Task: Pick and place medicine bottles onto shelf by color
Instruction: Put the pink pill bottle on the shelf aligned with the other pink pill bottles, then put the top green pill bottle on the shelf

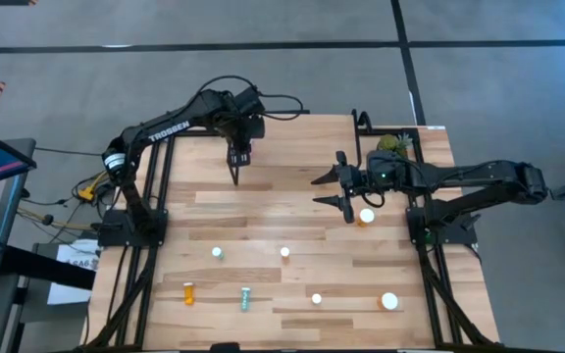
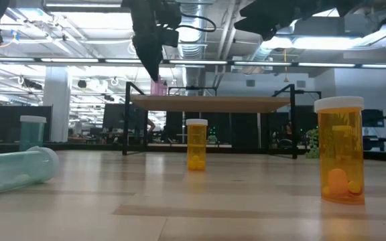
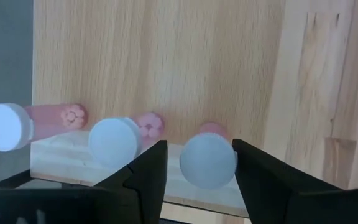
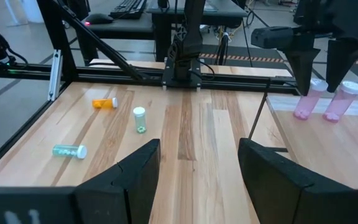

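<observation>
We see three pink bottles (image 3: 207, 158) standing on the shelf (image 3: 61, 155), our left gripper (image 3: 197, 171) open around one, others (image 1: 245, 298) still on the surface (image 1: 292, 196)

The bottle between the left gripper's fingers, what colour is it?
Pink body with a white cap, best seen in the left wrist view.

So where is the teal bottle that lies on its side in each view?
High view: lying teal bottle, bottom, left of centre.
Low view: far left, close up.
Left wrist view: not in it.
Right wrist view: lower left.
Shared landmark: upright teal bottle nearby.
</observation>
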### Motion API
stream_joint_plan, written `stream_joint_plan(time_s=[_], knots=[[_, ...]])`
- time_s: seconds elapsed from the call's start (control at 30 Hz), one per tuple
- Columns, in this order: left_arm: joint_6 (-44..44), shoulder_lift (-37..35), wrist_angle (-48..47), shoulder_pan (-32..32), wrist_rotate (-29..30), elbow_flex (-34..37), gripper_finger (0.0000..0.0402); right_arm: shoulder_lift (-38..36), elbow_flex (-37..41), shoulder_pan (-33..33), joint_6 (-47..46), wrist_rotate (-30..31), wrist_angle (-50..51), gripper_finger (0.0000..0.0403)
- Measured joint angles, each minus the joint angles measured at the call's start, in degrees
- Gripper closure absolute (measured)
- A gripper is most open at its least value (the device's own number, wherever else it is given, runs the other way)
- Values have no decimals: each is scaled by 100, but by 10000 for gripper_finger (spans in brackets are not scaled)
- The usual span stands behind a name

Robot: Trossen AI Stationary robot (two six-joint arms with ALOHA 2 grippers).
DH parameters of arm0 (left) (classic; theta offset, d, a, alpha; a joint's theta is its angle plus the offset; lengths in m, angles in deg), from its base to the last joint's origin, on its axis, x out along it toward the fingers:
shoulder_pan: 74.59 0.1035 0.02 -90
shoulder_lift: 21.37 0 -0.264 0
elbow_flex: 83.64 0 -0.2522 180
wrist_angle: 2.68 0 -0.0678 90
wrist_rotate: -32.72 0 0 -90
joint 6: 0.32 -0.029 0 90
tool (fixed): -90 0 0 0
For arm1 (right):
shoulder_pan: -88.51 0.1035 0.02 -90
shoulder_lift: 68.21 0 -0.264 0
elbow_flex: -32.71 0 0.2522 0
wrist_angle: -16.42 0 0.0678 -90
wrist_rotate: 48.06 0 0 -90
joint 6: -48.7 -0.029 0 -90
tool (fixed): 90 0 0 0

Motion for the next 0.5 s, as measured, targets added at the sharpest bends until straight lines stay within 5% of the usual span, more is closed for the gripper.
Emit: stream_joint_plan(time_s=[0.5], knots=[[94, -103, -63, -100, 42, -383, 235, 1, 0, 0, -20, 0, -4, 163]])
